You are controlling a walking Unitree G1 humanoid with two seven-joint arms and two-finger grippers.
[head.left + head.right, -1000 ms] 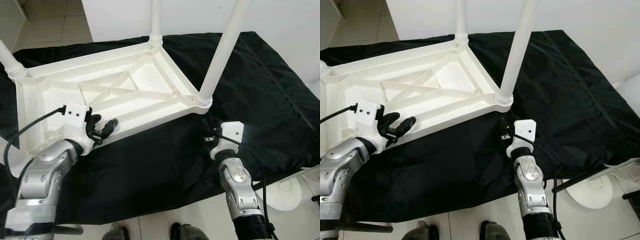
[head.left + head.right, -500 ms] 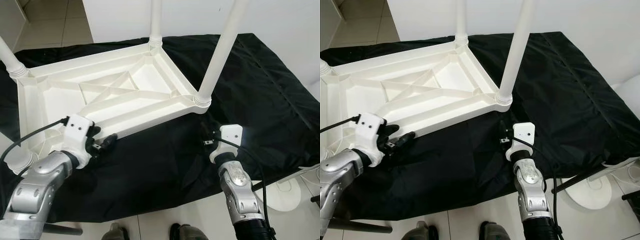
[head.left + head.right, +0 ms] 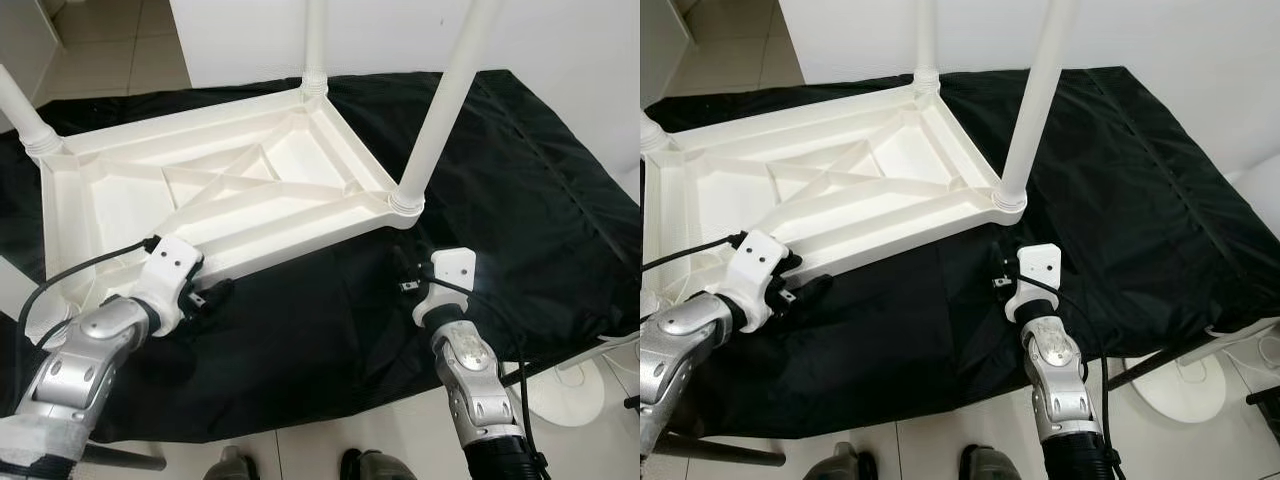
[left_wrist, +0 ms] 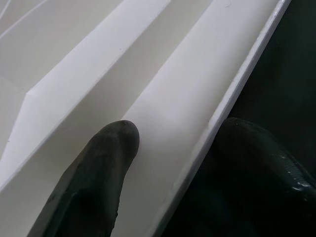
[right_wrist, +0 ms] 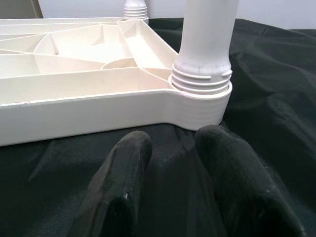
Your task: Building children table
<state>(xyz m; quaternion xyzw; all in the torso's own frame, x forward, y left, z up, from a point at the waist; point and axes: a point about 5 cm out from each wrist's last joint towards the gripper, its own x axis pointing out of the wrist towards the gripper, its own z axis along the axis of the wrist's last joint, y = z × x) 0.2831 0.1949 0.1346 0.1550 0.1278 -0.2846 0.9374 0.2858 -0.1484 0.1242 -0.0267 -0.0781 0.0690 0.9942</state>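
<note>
I see the white plastic children's table top (image 3: 220, 190) lying upside down on a black fabric sheet (image 3: 520, 170) that covers the work surface. Its ribbed underside faces up. White round plastic legs stand upright in its corner sockets: one at the near right corner (image 3: 440, 110), one at the far corner (image 3: 316, 45), and one at the left corner (image 3: 22, 115).

My left gripper (image 3: 205, 292) is at the near edge of the table top, close to its near left end. In the left wrist view, one black finger (image 4: 94, 182) rests on the inner face of the white rim and the other finger (image 4: 256, 163) sits outside the rim, over the black sheet. The rim edge passes between the two fingers; I read this as the left gripper straddling the rim, but I cannot tell whether the fingers are pressing on it.

My right gripper (image 3: 404, 272) is just below the near right corner socket, over the black sheet. Its two fingers (image 5: 123, 182) are slightly parted and grasp nothing.

A white round base (image 3: 575, 385) stands on the tiled floor (image 3: 120, 45) at the right.
</note>
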